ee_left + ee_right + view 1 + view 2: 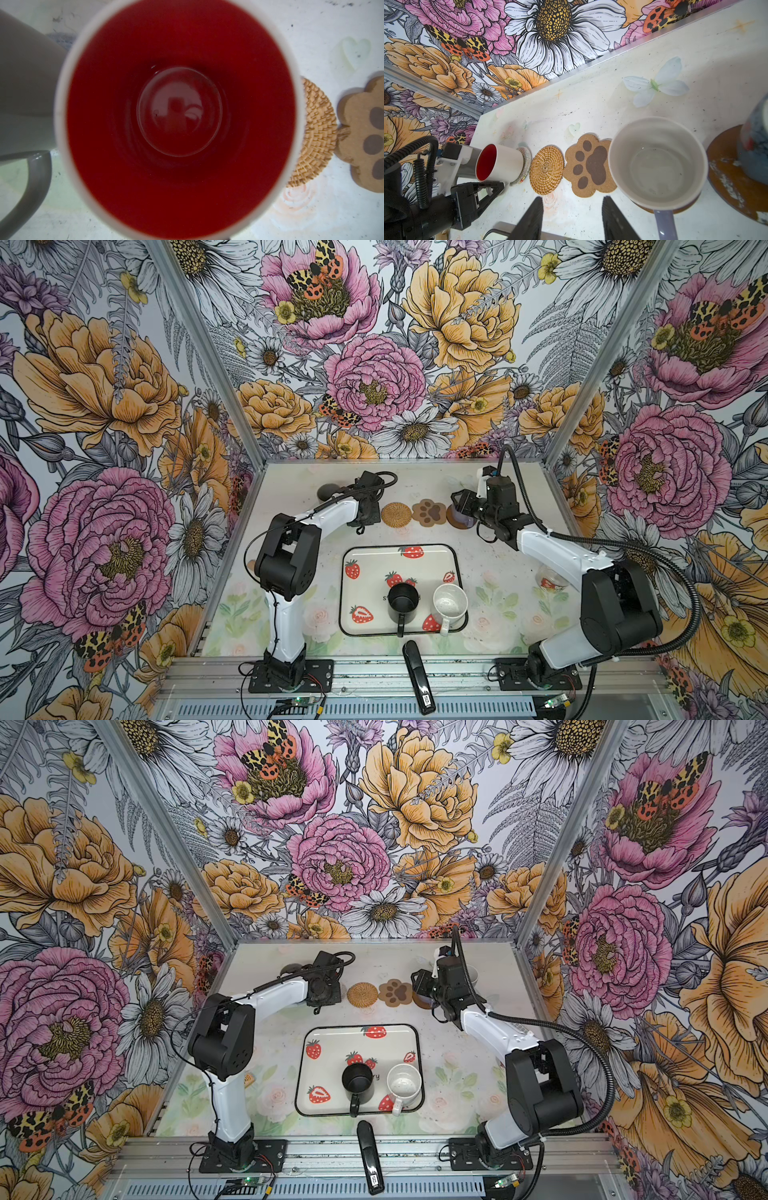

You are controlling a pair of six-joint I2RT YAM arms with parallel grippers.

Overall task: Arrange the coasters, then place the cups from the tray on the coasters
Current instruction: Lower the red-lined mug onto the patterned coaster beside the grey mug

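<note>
Mugs, 2 of them, stand in the tray (370, 593) in both top views: black mug (402, 601) and white mug (450, 605), along its front edge. Near the bench's (498, 539) back edge lie the rattan coaster (396, 514) and paw coaster (429, 512), just beside each other.

Left wrist view looks straight down into the red-inside mug (180, 116), with the grey mug (25, 83) close beside it.

Right wrist view shows the left claw (500, 186) clamped on the red-inside mug's handle, the mug's base at the beaded coaster (525, 153). The right claw (573, 198) has its jaws well apart, holding nothing, beside the lavender mug (658, 164) on a brown disc (685, 209).
</note>
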